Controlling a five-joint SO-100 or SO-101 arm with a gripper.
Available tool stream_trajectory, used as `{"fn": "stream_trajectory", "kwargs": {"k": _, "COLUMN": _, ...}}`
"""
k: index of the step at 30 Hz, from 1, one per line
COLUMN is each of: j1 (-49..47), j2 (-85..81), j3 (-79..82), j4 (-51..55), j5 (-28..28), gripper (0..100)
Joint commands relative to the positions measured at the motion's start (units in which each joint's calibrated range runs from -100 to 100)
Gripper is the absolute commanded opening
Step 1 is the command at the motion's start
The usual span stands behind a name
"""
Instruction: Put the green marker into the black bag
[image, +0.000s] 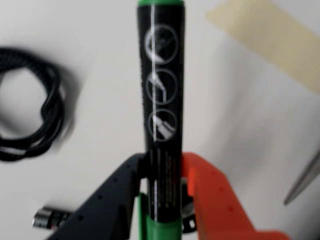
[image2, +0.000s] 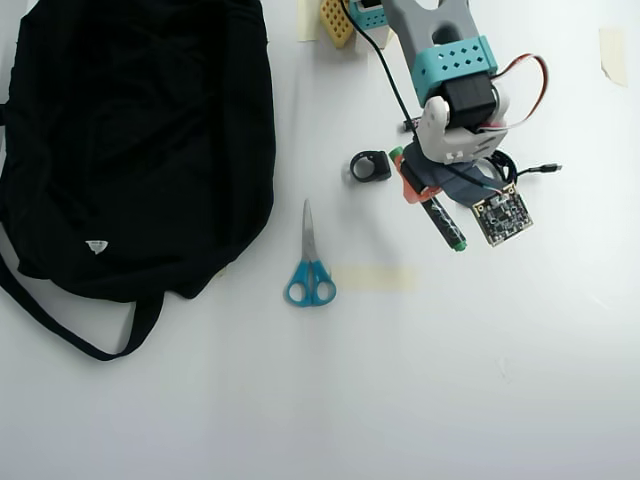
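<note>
While the gripper (image: 161, 200) is clamped on the green marker (image: 161, 100) near one end, the pen sits well off to the right of the black bag (image2: 130, 140) in the overhead view, beyond the scissors (image2: 309, 262). That off-centre hold (most of the barrel overhangs) could let it pivot or slip during the carry across.

A plain white table (image2: 400, 400) fills the overhead view, evenly lit, with soft shadows. A beige tape strip (image2: 373, 278) lies just right of the scissors (image2: 309, 262); two more tape pieces sit at the top edge (image2: 308, 20) and top right (image2: 612, 55).
</note>
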Motion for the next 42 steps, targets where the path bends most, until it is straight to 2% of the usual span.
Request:
{"fn": "stream_trajectory", "kwargs": {"k": 1, "j1": 0.4, "j2": -8.6, "j3": 5.6, "j4": -2.6, "j5": -0.1, "gripper": 2}}
{"fn": "stream_trajectory", "kwargs": {"k": 7, "j1": 3.7, "j2": -16.7, "j3": 15.8, "j4": -6.1, "j5": -6.3, "gripper": 2}}
{"fn": "stream_trajectory", "kwargs": {"k": 18, "j1": 11.7, "j2": -35.7, "j3": 31.8, "j4": -6.2, "j5": -6.6, "gripper": 2}}
{"fn": "stream_trajectory", "kwargs": {"k": 24, "j1": 21.4, "j2": -42.8, "j3": 36.6, "j4": -5.6, "j5": -6.6, "gripper": 2}}
{"fn": "stream_trajectory", "kwargs": {"k": 42, "j1": 60.0, "j2": -42.0, "j3": 34.4, "j4": -7.9, "j5": -6.0, "gripper": 2}}
